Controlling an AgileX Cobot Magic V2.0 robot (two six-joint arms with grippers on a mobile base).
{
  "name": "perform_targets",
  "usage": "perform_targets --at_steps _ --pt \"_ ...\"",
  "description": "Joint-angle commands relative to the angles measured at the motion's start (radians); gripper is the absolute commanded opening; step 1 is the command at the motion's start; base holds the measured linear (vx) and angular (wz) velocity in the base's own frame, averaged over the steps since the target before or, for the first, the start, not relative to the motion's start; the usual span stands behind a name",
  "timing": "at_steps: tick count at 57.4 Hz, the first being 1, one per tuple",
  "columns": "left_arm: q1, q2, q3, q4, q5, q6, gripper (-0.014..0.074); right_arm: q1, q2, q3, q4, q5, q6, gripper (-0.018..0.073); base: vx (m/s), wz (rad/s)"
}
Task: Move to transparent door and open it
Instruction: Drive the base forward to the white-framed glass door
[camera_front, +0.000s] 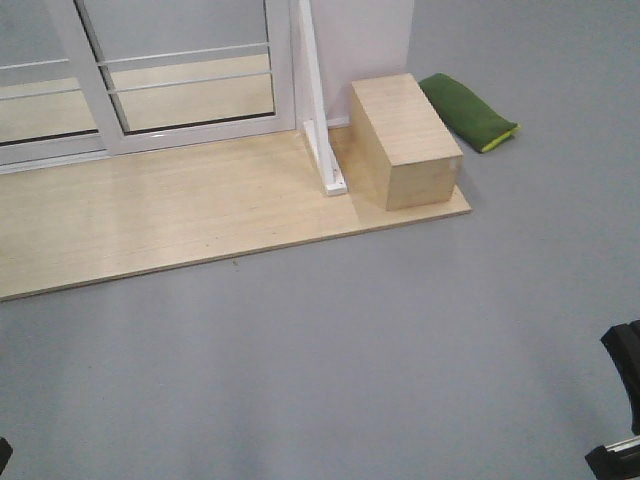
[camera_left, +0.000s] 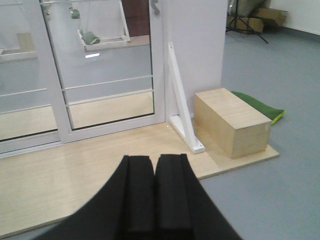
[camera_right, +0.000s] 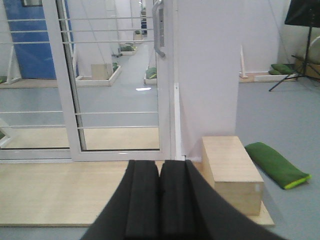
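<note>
transparent door (camera_right: 117, 75) behind wooden platform (camera_front: 150, 215), grey floor (camera_front: 350, 350) meeting its edge

This looks like a robotics test hall or lab rather than a lived-in room: the transparent door (camera_right: 117, 80) is a freestanding mock-up on a wooden platform (camera_front: 180, 215) laid over bare grey floor (camera_front: 350, 350), propped by a white brace (camera_left: 181, 100) at centre frame. Through the glass, in the upper middle, similar platforms (camera_right: 100, 77) repeat down the hall, and a tripod (camera_left: 239, 17) with cardboard boxes (camera_left: 267, 16) stands at upper right
</note>
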Motion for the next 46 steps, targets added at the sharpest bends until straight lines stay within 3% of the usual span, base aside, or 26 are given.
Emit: perform_targets --at_steps 1,46 --pt "0.003 -0.014 0.030 -0.005 -0.081 -0.007 0.0004 -0.006 -0.014 0.014 -0.005 -0.076 -0.010 -0.0005 0.58 0.41" --pt "0.003 -0.014 0.030 -0.005 -0.081 -0.007 0.0004 -0.006 -0.014 0.014 -0.005 -0.076 -0.010 -0.0005 0.57 0.29"
